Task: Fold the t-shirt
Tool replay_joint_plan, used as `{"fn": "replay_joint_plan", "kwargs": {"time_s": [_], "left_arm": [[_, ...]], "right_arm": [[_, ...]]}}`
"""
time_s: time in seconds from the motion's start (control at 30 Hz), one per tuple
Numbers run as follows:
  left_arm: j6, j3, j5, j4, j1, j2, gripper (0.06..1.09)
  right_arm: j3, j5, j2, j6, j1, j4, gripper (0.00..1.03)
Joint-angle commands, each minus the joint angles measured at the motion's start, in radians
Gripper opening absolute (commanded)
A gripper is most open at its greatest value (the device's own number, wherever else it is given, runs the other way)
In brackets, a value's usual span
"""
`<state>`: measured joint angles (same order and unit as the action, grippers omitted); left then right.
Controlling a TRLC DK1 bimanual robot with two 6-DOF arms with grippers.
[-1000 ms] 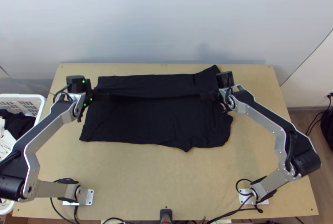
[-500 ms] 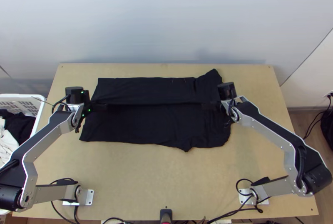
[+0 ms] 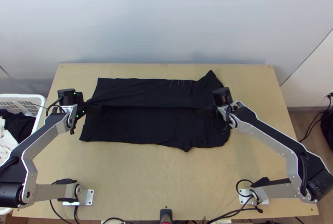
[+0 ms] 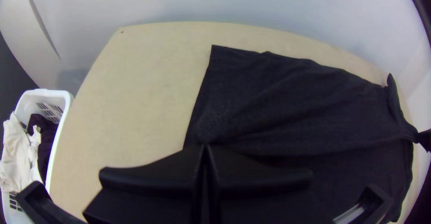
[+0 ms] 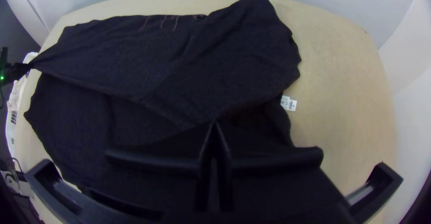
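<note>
My left gripper (image 3: 99,108) is at the left side of the black t-shirt (image 3: 154,124), and my right gripper (image 3: 204,110) at its right side. Between them they hold a raised edge of the upper layer, which lies over the far part of the shirt. In the left wrist view, the left gripper (image 4: 205,147) is shut on the cloth (image 4: 287,103). The right wrist view has the right gripper (image 5: 214,123) shut on the same layer (image 5: 179,62), with a white label (image 5: 288,103) beside it. The near part of the shirt lies spread on the table.
A white basket (image 3: 40,109) with dark and white clothes stands beyond the table's left edge. Bare wood of the table (image 3: 166,182) lies in front of the shirt. A wall (image 3: 166,20) rises behind the table, and cables run along the near edge.
Both grippers have moved toward the table's near side, bringing the held edge with them, and slightly left in the last half second. The shirt's far right corner has shifted a little nearer.
</note>
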<state>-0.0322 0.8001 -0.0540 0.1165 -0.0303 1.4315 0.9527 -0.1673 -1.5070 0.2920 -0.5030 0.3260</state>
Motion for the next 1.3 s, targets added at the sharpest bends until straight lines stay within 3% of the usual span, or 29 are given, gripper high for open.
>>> {"fn": "replay_joint_plan", "kwargs": {"time_s": [0.0,0.23,0.3,0.37,0.43,0.47,0.53,0.6,0.63,0.8,1.03,1.27], "left_arm": [[0.011,-0.036,0.016,-0.037,-0.016,0.012,0.10],[0.009,-0.087,0.034,-0.046,-0.003,0.014,0.10],[0.003,-0.095,0.034,-0.046,0.000,0.006,0.16],[-0.032,-0.105,0.034,-0.046,0.007,-0.020,0.29],[-0.104,-0.116,0.037,-0.040,0.012,-0.054,0.43],[-0.127,-0.116,0.046,-0.035,0.020,-0.068,0.48],[-0.183,-0.098,0.068,0.017,0.027,-0.091,0.68],[-0.225,-0.061,0.074,0.107,0.033,-0.085,0.99],[-0.227,-0.033,0.097,0.175,0.036,-0.075,1.05],[-0.198,-0.021,0.105,0.313,0.050,-0.166,1.04],[-0.071,-0.084,0.105,0.503,0.043,-0.307,1.04],[-0.021,-0.148,0.091,0.519,0.000,-0.373,1.03]], "right_arm": [[-0.012,0.000,-0.028,0.003,-0.029,-0.001,0.03],[-0.042,-0.006,-0.042,0.013,-0.026,-0.085,0.04],[-0.040,-0.023,-0.041,0.015,-0.025,-0.091,0.25],[-0.037,-0.061,-0.041,0.021,-0.022,-0.091,0.52],[-0.025,-0.060,-0.061,0.030,0.001,-0.074,0.97],[-0.011,-0.058,-0.070,0.030,0.009,-0.061,1.00],[0.000,-0.058,-0.061,0.029,0.023,-0.059,1.00],[0.009,-0.049,-0.039,0.030,0.038,-0.059,1.00],[0.017,-0.043,-0.027,0.030,0.046,-0.058,1.00],[0.012,-0.041,0.070,0.030,0.057,-0.048,1.00],[-0.022,-0.041,0.212,0.030,0.098,0.035,1.00],[-0.023,-0.043,0.298,0.018,0.107,0.177,0.99]]}}
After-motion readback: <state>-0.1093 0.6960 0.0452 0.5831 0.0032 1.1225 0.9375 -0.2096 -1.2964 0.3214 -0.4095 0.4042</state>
